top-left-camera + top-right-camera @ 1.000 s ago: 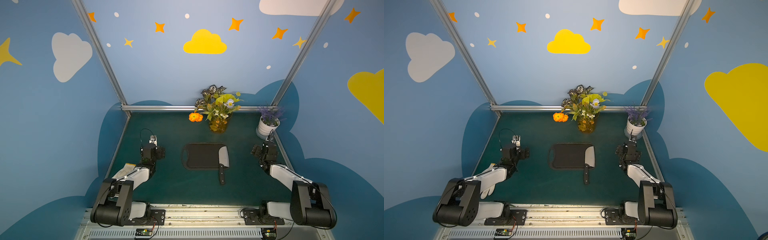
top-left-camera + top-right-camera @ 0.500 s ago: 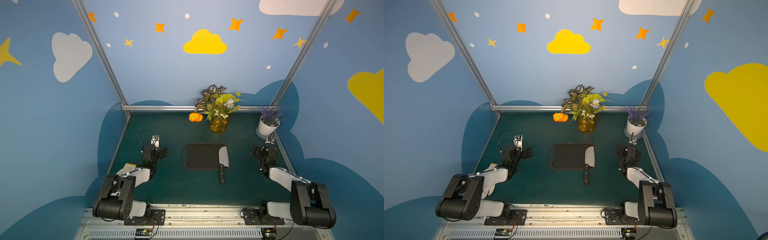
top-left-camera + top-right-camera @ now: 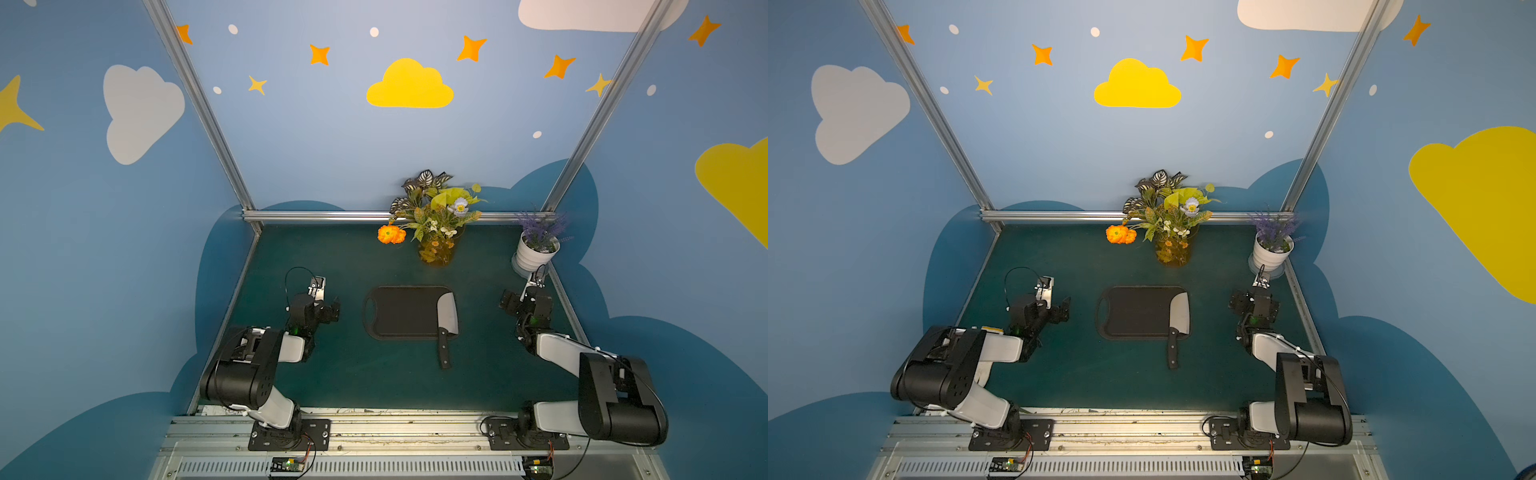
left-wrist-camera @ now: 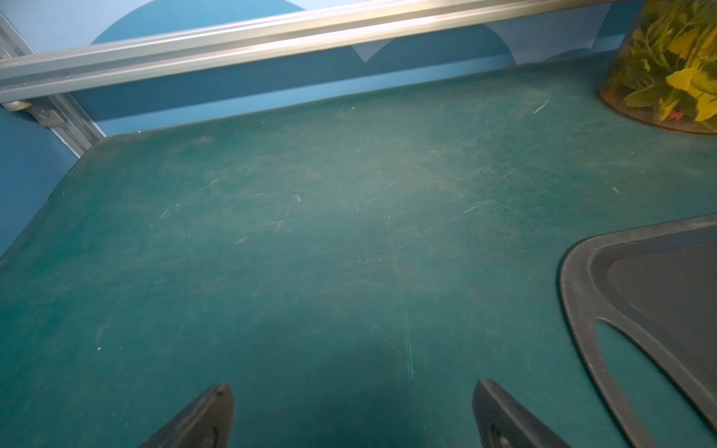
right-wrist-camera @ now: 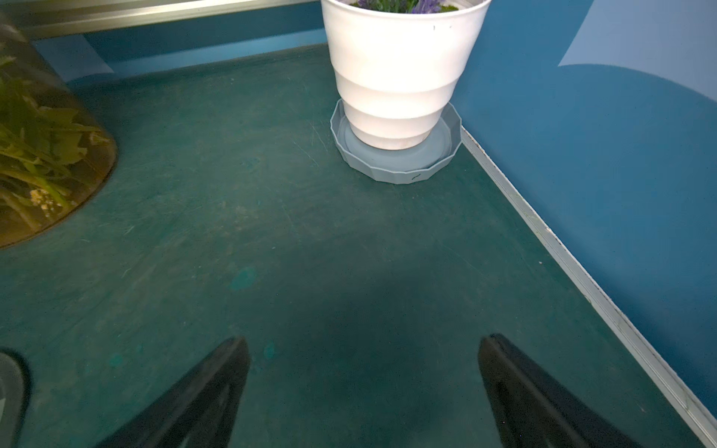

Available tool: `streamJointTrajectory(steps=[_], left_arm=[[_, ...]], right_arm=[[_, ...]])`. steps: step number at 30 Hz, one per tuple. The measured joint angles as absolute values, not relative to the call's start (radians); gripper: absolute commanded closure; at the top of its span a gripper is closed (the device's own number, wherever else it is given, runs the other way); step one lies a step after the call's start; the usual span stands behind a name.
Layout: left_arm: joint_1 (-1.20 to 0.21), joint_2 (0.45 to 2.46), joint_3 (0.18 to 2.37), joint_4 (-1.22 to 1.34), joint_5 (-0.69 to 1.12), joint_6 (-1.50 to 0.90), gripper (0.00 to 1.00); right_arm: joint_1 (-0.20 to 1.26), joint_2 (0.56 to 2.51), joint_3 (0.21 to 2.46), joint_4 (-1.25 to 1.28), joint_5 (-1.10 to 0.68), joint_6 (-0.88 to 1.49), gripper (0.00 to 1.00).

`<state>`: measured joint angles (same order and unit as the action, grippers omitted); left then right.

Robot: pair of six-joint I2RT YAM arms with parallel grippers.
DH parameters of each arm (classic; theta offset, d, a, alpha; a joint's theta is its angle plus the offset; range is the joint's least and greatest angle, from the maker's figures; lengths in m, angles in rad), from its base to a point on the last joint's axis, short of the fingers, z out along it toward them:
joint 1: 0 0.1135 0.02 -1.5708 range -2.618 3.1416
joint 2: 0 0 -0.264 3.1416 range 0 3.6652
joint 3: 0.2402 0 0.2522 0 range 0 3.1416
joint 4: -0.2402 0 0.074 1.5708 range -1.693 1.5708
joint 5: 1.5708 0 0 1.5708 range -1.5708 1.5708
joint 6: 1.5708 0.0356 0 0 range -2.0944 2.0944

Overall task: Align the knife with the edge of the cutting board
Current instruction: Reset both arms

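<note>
The black cutting board [image 3: 399,311] [image 3: 1133,311] lies flat at the table's middle, its handle hole to the left. The knife [image 3: 448,314] [image 3: 1180,314] rests with its silver blade along the board's right end, and its black handle sticks out over the near edge onto the mat. My left gripper [image 3: 330,311] [image 3: 1061,311] [image 4: 351,391] hangs open and empty left of the board; the left wrist view shows the board's handle end [image 4: 578,287]. My right gripper [image 3: 508,301] [image 3: 1236,301] [image 5: 362,345] is open and empty to the right of the board, over bare mat.
A glass vase of flowers [image 3: 436,249] [image 4: 667,66] [image 5: 38,155] stands behind the board. A white pot of lavender [image 3: 536,253] [image 5: 403,70] on a grey saucer sits in the back right corner. Aluminium rails and blue walls bound the green mat [image 3: 374,374].
Both arms have shifted a little, staying at the sides of the table. Knife and board have not moved. Both grippers stay open.
</note>
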<state>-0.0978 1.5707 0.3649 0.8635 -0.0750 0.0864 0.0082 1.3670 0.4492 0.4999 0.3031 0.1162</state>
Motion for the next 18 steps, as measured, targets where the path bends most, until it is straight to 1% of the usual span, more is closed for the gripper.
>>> streamJointTrajectory(steps=[6, 11, 18], left_arm=[[-0.096, 1.571, 0.369, 0.869, -0.066, 0.086, 0.00], [-0.096, 1.570, 0.369, 0.869, -0.062, 0.086, 0.00], [-0.096, 1.570, 0.369, 0.869, -0.062, 0.086, 0.00]], right_arm=[[0.026, 1.413, 0.432, 0.571, 0.276, 0.085, 0.02], [0.068, 1.454, 0.434, 0.587, 0.250, 0.043, 0.02], [0.049, 1.460, 0.452, 0.586, 0.200, 0.036, 0.02]])
